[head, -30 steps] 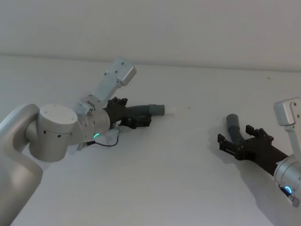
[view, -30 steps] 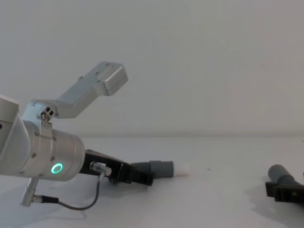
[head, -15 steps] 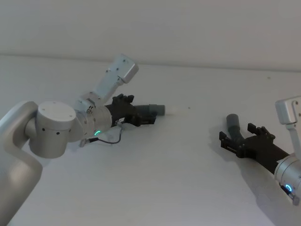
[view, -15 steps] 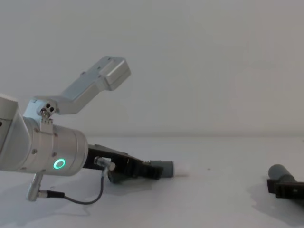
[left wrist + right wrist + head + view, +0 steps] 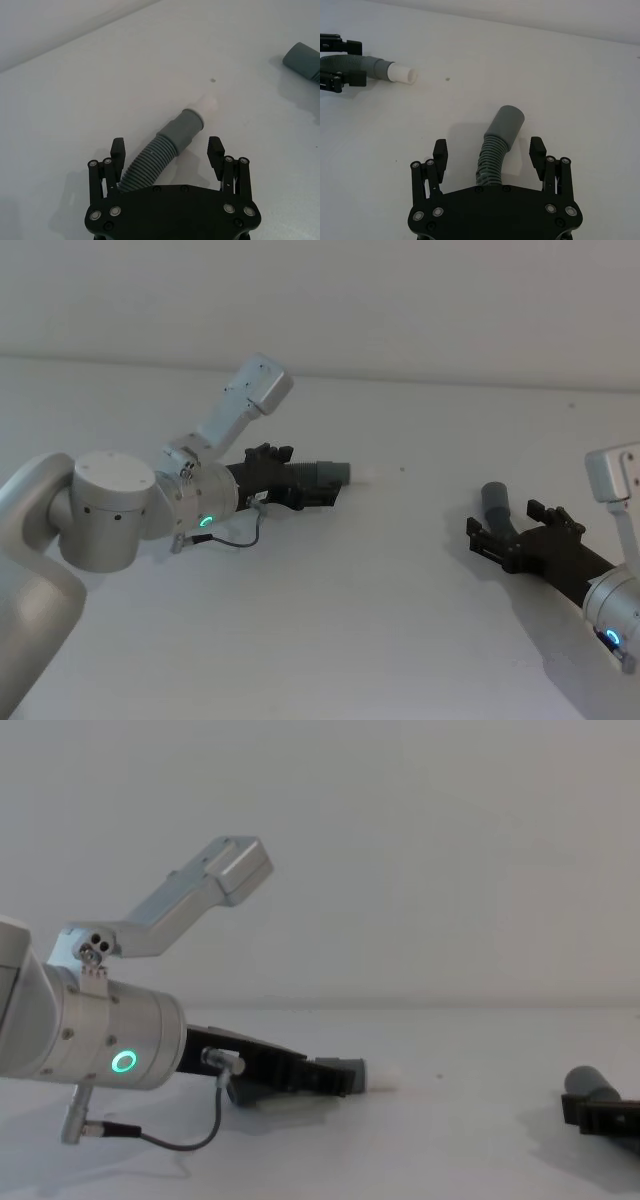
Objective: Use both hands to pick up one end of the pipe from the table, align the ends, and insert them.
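The pipe lies on the white table (image 5: 380, 590) as two pieces. The left piece has a grey cuff (image 5: 332, 472) with a white tip (image 5: 362, 474), also seen as cuff (image 5: 186, 127) and cuff (image 5: 345, 1072). My left gripper (image 5: 166, 150) is open, with a finger on each side of the corrugated hose just behind that cuff, low over the table (image 5: 308, 480). The right piece ends in a plain grey open cuff (image 5: 506, 122), (image 5: 494, 502). My right gripper (image 5: 488, 149) is open too, straddling that hose behind its cuff (image 5: 512, 525). The two ends lie far apart.
The left arm's silver wrist with its green ring light (image 5: 123, 1063) and a looping cable (image 5: 170, 1145) sit low at the left. A small dark speck (image 5: 402, 469) marks the table between the two ends. A plain wall stands behind the table.
My left gripper has slid forward along its hose toward the cuff, covering more of it. The right gripper has shifted only slightly.
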You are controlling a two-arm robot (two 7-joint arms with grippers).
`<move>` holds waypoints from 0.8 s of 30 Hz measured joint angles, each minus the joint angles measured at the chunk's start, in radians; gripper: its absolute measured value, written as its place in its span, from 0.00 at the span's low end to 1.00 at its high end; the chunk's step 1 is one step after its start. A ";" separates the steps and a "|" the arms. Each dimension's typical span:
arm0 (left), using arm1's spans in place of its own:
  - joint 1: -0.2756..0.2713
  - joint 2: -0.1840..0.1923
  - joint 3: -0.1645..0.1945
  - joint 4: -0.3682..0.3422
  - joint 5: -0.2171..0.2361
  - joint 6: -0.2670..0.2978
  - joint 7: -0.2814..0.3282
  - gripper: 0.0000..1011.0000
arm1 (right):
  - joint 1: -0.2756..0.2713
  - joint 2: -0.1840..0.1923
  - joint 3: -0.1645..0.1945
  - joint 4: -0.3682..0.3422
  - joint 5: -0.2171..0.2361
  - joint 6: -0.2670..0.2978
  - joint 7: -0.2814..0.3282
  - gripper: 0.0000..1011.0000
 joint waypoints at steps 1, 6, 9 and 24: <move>0.000 0.001 -0.001 0.000 -0.004 0.005 -0.001 0.99 | 0.000 0.000 0.000 0.000 0.000 0.000 0.000 0.99; 0.002 0.004 -0.004 0.001 -0.015 0.022 -0.004 0.99 | 0.002 -0.001 0.001 0.001 -0.004 0.001 0.001 0.99; 0.003 0.006 -0.004 0.001 -0.018 0.028 -0.004 0.99 | 0.003 -0.002 0.001 0.001 -0.005 0.002 0.002 0.99; 0.003 0.022 0.005 -0.007 -0.016 0.032 0.004 0.99 | 0.004 -0.004 0.001 0.002 -0.007 0.001 0.005 0.99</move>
